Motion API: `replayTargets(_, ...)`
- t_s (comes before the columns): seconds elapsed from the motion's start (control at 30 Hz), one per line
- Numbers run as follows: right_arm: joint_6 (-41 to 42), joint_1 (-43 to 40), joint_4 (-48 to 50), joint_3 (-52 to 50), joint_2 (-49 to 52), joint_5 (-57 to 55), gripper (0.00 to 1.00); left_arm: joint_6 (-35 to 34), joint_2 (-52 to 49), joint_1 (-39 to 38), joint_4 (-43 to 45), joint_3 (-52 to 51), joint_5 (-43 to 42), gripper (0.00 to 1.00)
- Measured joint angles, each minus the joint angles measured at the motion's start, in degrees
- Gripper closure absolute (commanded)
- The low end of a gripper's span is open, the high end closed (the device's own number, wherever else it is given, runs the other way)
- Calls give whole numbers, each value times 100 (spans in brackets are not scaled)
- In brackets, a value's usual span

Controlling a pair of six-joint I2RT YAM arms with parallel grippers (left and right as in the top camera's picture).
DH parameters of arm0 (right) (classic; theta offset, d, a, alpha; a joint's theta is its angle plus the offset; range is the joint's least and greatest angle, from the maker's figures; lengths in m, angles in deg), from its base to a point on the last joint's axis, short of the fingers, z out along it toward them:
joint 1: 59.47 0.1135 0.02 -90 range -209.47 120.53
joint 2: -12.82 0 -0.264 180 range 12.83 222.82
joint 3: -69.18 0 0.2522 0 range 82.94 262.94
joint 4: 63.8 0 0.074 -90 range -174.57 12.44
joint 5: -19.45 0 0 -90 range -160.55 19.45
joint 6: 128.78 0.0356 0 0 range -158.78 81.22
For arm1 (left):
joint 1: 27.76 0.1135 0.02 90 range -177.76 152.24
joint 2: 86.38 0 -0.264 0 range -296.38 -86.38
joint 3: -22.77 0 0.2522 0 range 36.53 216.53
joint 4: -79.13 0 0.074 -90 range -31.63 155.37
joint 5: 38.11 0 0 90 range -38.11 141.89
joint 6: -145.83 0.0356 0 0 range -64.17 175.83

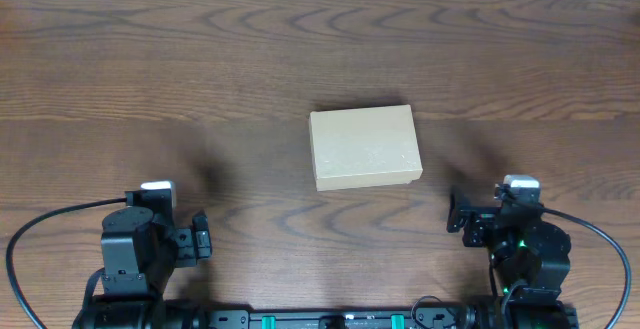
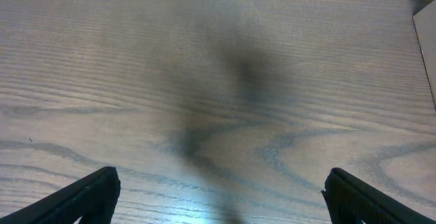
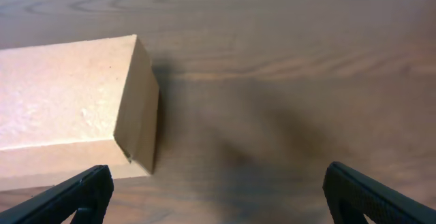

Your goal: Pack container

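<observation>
While the overhead view takes in the whole bench (image 1: 150, 59), it shows the container (image 1: 364, 147) lying flat near the middle with its lid down. It is well apart from both arms, which sit at the near edge, one to the left and one to the right. How the fingers stand is hard to read from up there.

The wrist views settle that. The left claw (image 2: 219, 182) is released, its two dark fingers spread wide over bare wood grain and shadow. From here only a pale sliver of the container shows, at the far right edge.

The right claw (image 3: 218, 175) is likewise released and grips nothing. Its camera shows the container large on the left, with the plain top and the right end wall in sight — a side the overhead view hides. The container lies beyond the fingers and to their left, not between them.
</observation>
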Motion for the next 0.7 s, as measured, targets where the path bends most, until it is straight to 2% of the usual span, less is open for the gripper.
replayTargets(0.27, -896, 195, 555, -11, -201, 116, 1, 0, 0, 0, -2, 0, 0, 5)
replayTargets(0.57, -1128, 717, 638, -192, -1182, -31, 1, 0, 0, 0, -7, -2, 0, 5)
replayTargets(0.7, -1147, 793, 1117, -592, -1349, 13, 1, 0, 0, 0, -11, -2, 0, 5)
